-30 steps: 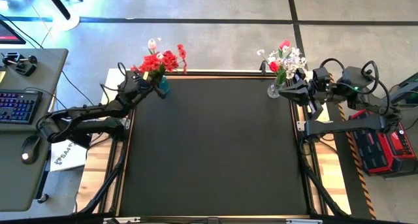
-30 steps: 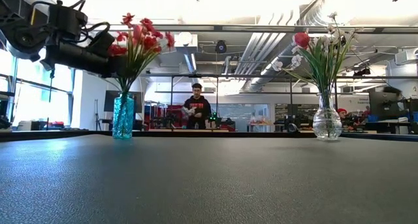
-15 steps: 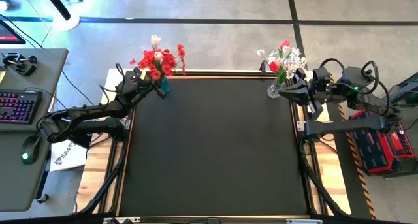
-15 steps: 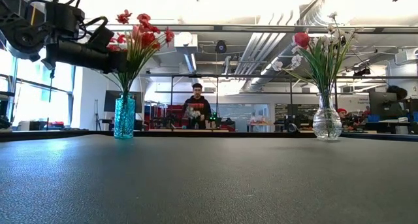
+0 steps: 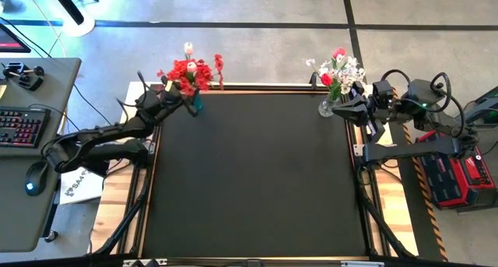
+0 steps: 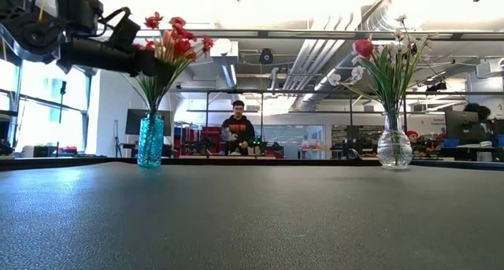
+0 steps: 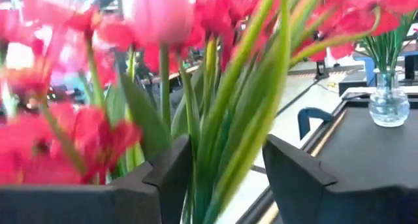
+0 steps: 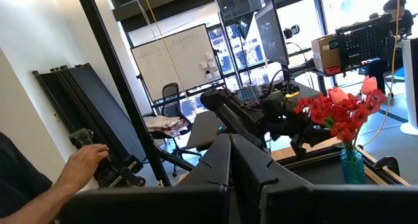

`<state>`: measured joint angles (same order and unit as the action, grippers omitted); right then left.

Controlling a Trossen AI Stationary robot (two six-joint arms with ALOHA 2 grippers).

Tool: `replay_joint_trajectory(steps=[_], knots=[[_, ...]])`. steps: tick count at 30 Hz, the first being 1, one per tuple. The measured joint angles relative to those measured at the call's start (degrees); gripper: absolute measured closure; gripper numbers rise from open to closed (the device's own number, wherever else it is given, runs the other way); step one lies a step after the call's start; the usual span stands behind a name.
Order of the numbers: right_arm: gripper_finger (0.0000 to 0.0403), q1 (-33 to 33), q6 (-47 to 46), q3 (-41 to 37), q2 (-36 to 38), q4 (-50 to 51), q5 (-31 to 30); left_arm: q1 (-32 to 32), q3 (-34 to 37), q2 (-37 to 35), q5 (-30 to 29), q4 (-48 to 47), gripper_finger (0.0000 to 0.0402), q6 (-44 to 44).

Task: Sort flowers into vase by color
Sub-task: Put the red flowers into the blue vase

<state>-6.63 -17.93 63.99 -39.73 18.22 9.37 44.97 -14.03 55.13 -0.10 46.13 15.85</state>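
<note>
With the left hand (image 7: 225, 168) spread around the thin green stems of the red flowers (image 5: 191, 71) standing in the blue vase (image 6: 150, 141) at the bench's (image 5: 249, 173) far-left corner, these light, springy stems are judged best pinched low, while the right hand (image 8: 230, 160) is held pressed together beside the clear vase (image 5: 327, 107).

We count two vases, one blue (image 5: 194, 103), one clear (image 5: 327, 108), two bunches of flowers (image 5: 189, 71) and several people (image 6: 238, 131).

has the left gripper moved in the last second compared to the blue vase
Yes. In the low view the left gripper has risen, sitting higher above the blue vase than before, with its fingers apart around the green stems.
</note>
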Motion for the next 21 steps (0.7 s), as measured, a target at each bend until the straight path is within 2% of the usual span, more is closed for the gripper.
replay_joint_trajectory(steps=[13,21], knots=[[0.0402,0.0,0.0,0.0,0.0,-0.01,0.0,0.11,-3.43,-1.25,-0.09,-1.56,0.0213,3.96],[0.0402,0.01,0.0,0.0,0.0,-0.02,0.0,0.11,-6.35,-5.53,-0.11,-9.38,0.0213,5.96]])
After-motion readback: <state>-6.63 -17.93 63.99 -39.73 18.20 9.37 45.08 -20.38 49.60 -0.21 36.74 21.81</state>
